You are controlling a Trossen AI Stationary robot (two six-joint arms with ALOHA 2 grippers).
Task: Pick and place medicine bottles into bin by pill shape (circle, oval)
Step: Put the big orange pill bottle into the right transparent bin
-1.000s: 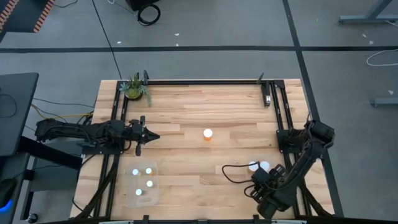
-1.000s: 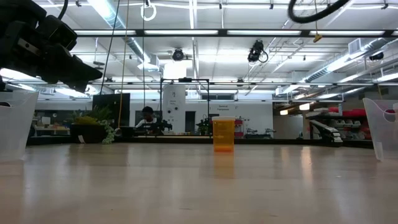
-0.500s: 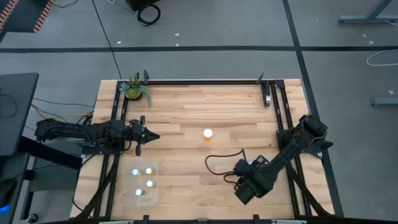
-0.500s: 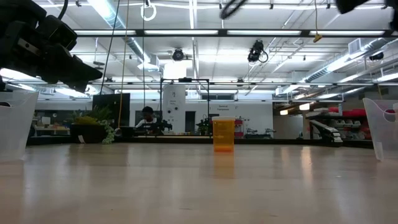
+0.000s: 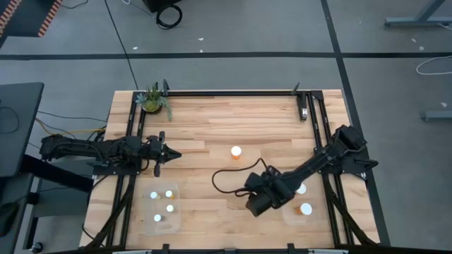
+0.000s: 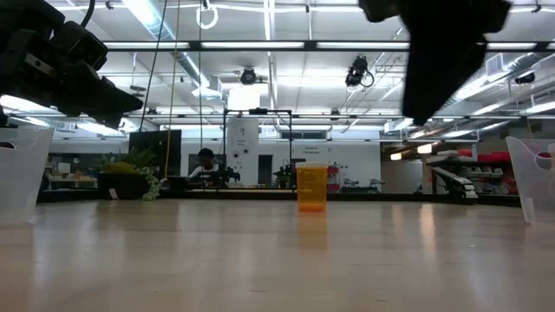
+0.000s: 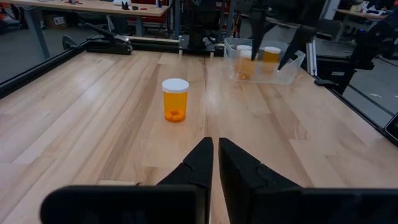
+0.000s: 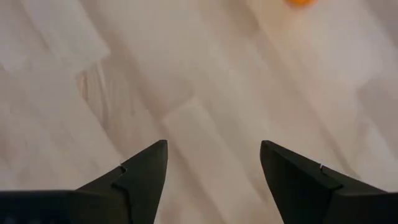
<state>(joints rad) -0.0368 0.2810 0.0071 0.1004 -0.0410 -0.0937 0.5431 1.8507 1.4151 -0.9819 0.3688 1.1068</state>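
Orange bottle (image 7: 175,100) (white-capped), pills seemingly round.

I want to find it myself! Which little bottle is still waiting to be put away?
Look at the middle of the wooden table. One orange bottle with a white cap stands there alone on bare wood. All the other bottles already sit inside clear bins near the table's front edge.

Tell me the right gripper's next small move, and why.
Probably carry the right gripper on toward the lone orange bottle standing mid-table. Its jaws are open and empty, with bare wood between them, and the bottle only shows at the edge of its wrist view. The left gripper waits shut at the table's left side.
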